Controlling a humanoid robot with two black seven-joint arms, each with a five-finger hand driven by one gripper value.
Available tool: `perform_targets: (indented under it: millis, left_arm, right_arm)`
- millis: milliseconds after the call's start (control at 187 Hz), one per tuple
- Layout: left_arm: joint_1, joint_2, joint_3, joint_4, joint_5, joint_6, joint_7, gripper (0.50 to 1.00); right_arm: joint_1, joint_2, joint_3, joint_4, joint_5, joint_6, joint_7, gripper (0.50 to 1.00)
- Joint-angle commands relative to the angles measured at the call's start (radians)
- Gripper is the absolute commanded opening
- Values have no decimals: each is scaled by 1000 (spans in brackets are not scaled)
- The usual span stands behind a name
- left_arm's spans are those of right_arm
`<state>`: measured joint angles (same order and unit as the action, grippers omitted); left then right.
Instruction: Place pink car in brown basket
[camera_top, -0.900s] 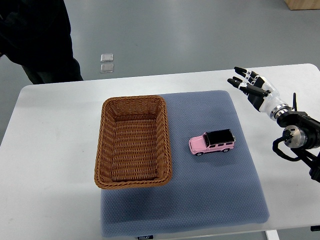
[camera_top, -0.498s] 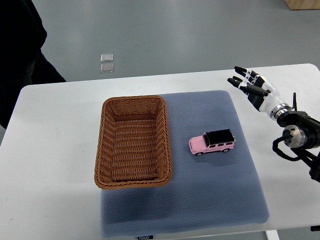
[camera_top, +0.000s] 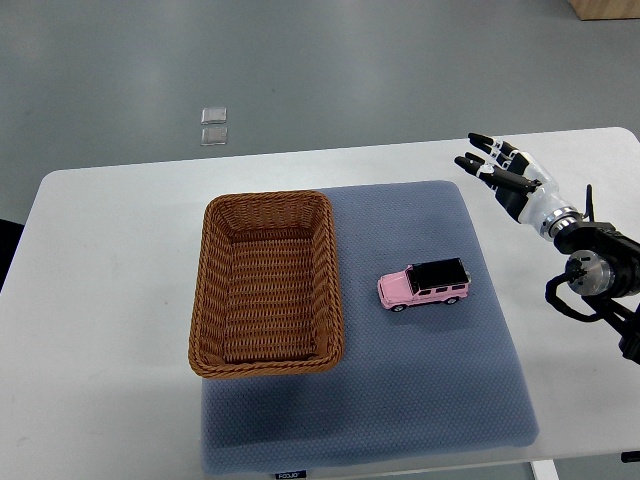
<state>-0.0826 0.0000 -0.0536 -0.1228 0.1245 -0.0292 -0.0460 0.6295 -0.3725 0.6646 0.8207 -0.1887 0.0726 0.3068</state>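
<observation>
Table: white top (camera_top: 110, 300) with rounded corners; bare strips run along its left and right sides, a narrower one along the far edge.
Mat: blue-grey textured pad (camera_top: 420, 390) with rounded corners, covering the middle and reaching the table's near edge.
Open room: bare mat lies all around the car; the widest stretch is the near part.
Brown basket: rectangular woven wicker (camera_top: 268, 205), open-topped and empty, sitting over the mat's left edge, partly on bare table.
Pink car: small boxy toy (camera_top: 423, 284) with a black roof, on its wheels on the mat, right of the basket and apart from it.
Right hand: (camera_top: 500, 172) over the table's far right, beyond the mat's corner, fingers spread straight, holding and touching nothing, well apart from the car.
Floor: grey, with two small clear squares (camera_top: 213, 125) beyond the table.
</observation>
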Motion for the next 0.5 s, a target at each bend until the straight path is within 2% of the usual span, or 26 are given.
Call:
perform_targets:
  millis: [0, 236, 493]
  left_arm:
    - [0, 0, 0, 0, 0, 0, 0, 1000]
    - [0, 0, -3, 2, 0, 0, 0, 1000]
    - [1, 0, -8, 3, 0, 0, -2, 1000]
  right_arm:
    - [3, 0, -2, 0, 0, 1, 0, 911]
    - [6, -6, -5, 5, -66, 4, 3, 911]
    - [12, -46, -7, 25, -135, 62, 5, 911]
